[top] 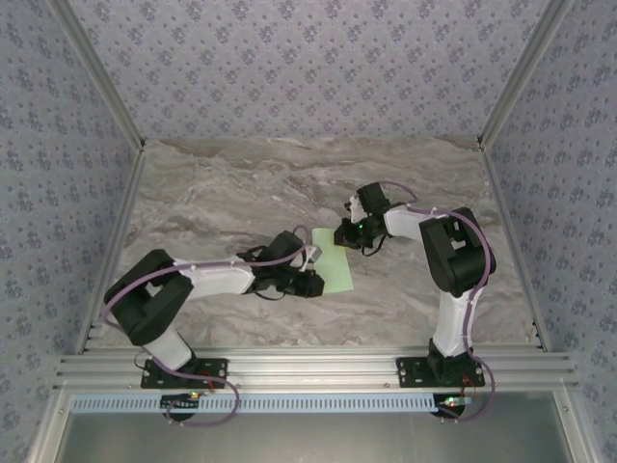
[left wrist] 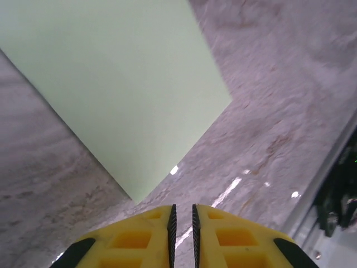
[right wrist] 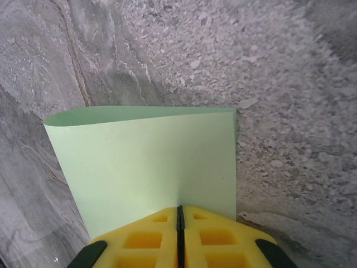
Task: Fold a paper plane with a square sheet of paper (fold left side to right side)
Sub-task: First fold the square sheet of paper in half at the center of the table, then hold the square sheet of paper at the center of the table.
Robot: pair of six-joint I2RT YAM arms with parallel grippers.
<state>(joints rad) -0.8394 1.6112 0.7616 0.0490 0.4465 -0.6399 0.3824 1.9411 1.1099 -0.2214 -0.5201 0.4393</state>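
The square sheet of paper (top: pixel 335 269) lies on the marble table, pale mint green and folded over into a narrower rectangle. In the right wrist view the paper (right wrist: pixel 150 162) has a rounded fold along its left edge. My right gripper (top: pixel 347 234) (right wrist: pixel 179 211) is shut, its tips on the paper's upper face; whether paper sits between the pads I cannot tell. My left gripper (top: pixel 315 280) (left wrist: pixel 183 215) hovers just short of a corner of the paper (left wrist: pixel 111 84). Its jaws stand a narrow gap apart with bare table showing between them.
The marble tabletop (top: pixel 241 183) stretches wide behind and left of the paper. An aluminium rail (top: pixel 308 367) runs along the near edge by the arm bases, and its edge (left wrist: pixel 329 167) shows in the left wrist view. Patterned walls (top: pixel 308 68) close in the back and sides.
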